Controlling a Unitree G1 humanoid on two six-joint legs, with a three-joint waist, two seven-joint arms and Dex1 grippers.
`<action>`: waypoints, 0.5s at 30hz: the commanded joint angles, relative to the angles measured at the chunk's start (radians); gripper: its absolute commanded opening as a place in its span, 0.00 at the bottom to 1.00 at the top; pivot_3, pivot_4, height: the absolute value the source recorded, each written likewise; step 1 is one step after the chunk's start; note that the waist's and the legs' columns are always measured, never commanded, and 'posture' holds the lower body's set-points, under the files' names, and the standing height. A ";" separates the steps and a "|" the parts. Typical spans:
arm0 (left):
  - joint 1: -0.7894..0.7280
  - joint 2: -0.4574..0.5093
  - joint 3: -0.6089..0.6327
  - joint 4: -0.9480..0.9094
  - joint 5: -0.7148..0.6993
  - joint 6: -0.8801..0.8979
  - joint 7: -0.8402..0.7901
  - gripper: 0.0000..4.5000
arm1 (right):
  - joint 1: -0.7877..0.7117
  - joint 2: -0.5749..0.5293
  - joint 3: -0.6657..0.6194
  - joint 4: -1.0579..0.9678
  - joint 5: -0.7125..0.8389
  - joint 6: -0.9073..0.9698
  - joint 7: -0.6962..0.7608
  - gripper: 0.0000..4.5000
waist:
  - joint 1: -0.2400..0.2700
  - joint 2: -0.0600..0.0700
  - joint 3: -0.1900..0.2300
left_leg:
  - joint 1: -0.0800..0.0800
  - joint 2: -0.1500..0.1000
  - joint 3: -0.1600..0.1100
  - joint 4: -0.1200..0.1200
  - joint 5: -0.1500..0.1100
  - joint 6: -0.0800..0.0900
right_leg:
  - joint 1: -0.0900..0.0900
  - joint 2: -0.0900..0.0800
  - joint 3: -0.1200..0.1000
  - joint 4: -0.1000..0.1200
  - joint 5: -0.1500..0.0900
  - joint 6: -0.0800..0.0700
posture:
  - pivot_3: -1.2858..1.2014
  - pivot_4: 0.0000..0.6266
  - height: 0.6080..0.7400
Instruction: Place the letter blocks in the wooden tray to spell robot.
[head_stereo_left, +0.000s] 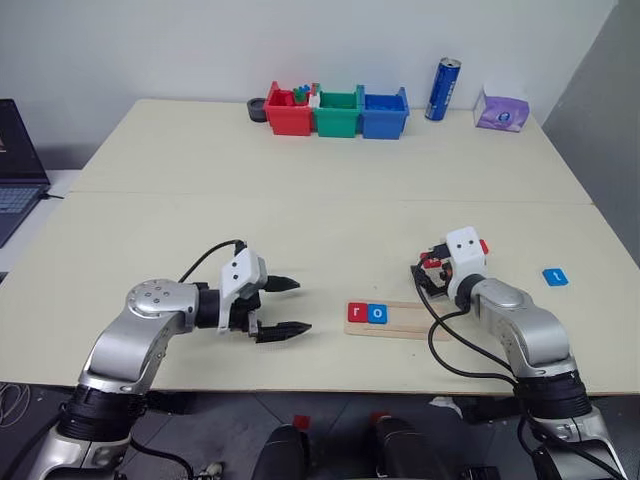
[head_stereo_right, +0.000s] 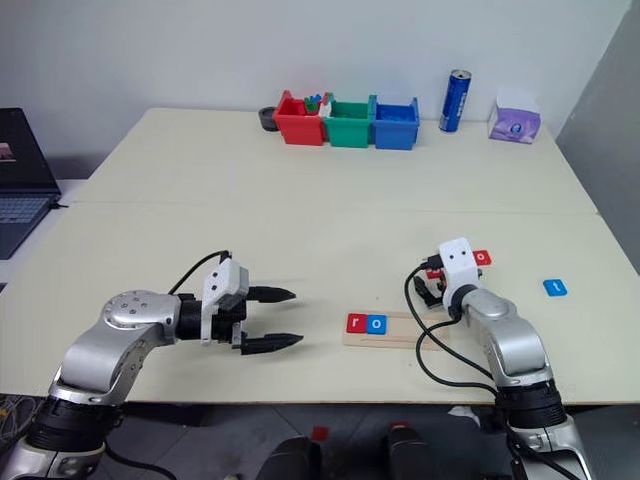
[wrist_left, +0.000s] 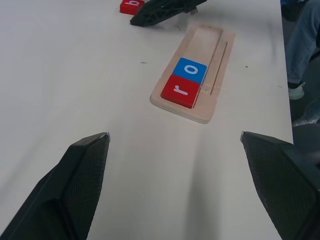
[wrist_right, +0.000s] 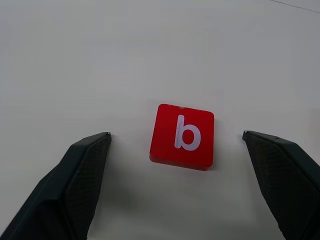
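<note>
Red b block (wrist_right: 182, 136) between spread pincer (wrist_right: 176, 145)

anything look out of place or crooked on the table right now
Nothing stands out. The red r tile and blue o tile sit flush in the pale wooden tray; the red b tile lies flat between the open right gripper fingers.

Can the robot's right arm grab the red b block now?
Probably yes. The right gripper is open, with the red b block lying flat on the table between its fingers, and nothing sits in the way. It looks like it only needs to come down and close.
</note>
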 joint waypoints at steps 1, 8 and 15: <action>0.015 0.015 0.017 -0.005 -0.008 -0.065 -0.006 0.98 | -0.015 0.010 -0.030 -0.034 -0.006 -0.013 -0.001 1.00 | 0.000 0.000 0.000 | 0.000 0.000 0.000 0.000 0.000 0.000 | 0.000 0.000 0.000 0.000 0.000 0.000 | 0.52 0.24 1.00; 0.042 0.016 0.000 0.055 0.009 -0.169 -0.019 0.98 | -0.017 0.057 -0.101 0.048 0.012 0.017 -0.021 1.00 | 0.000 0.000 0.000 | 0.000 0.000 0.001 0.000 0.000 0.000 | 0.000 0.000 -0.001 0.000 0.000 0.000 | 0.52 0.24 1.00; 0.038 0.005 -0.017 0.077 0.018 -0.250 -0.035 1.00 | -0.021 0.061 -0.099 0.077 0.004 0.014 -0.011 0.63 | 0.000 0.000 0.000 | 0.000 -0.001 0.001 0.000 0.000 0.000 | 0.000 0.000 -0.001 0.000 0.000 0.000 | 0.52 0.24 1.00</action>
